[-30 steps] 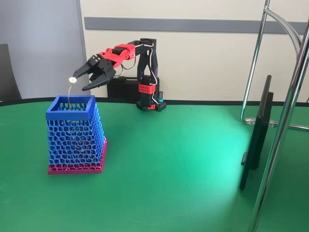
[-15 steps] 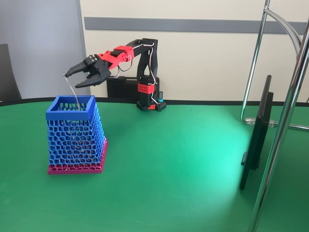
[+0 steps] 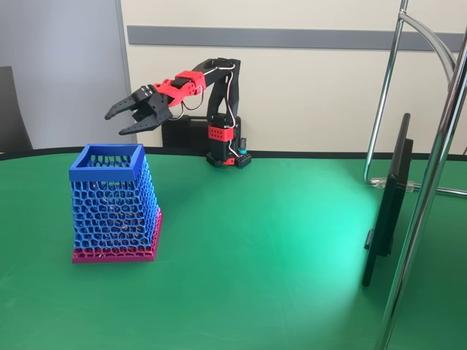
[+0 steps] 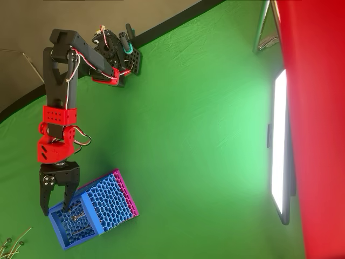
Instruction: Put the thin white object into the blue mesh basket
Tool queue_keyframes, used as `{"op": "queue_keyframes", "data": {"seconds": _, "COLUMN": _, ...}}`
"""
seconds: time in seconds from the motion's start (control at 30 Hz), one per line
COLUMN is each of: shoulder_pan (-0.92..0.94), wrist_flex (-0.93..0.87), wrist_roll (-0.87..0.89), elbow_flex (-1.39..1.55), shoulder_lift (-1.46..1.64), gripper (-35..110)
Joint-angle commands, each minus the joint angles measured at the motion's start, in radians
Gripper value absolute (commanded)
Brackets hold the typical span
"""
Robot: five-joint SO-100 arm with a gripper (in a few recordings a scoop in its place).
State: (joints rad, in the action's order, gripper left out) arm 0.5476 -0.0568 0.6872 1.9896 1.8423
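Basket first, at the left of the fixed view: the blue mesh basket (image 3: 113, 204) stands upright on the green bench (image 3: 263, 262), its square rim uppermost and its pink base flat on the surface. Above it and a little to the right, clear of the rim, hangs the tool (image 3: 117, 122), its two black fingers spread wide with nothing between them. In the overhead view the tool (image 4: 54, 208) sits over the edge of the basket's mouth, one fingertip over the rim and the other just outside it. Inside the blue mesh basket (image 4: 91, 210), a short pale sliver shows on the bottom; this looks like the thin white object (image 4: 75, 217), though it is too small to make out clearly, and in the fixed view the mesh hides it. Further right, the red and black arm (image 3: 197, 80) reaches back to its base at the bench's far edge. At the right stands a dark monitor (image 3: 387, 211) seen edge-on beside a chrome stand (image 3: 430, 182).
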Motion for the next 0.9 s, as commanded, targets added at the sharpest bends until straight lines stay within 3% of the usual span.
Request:
{"op": "queue_keyframes", "data": {"seconds": 0.0, "shoulder_pan": -0.049, "wrist_flex": 0.021, "wrist_roll": -0.040, "elbow_flex": 0.032, "shoulder_lift": 0.095, "gripper": 21}}
{"op": "queue_keyframes", "data": {"seconds": 0.5, "shoulder_pan": -0.371, "wrist_flex": -0.107, "wrist_roll": -0.413, "elbow_flex": 0.410, "shoulder_lift": 0.551, "gripper": 10}}
{"op": "queue_keyframes", "data": {"seconds": 0.87, "shoulder_pan": -0.489, "wrist_flex": -0.241, "wrist_roll": -0.604, "elbow_flex": 0.692, "shoulder_lift": 0.870, "gripper": 0}}
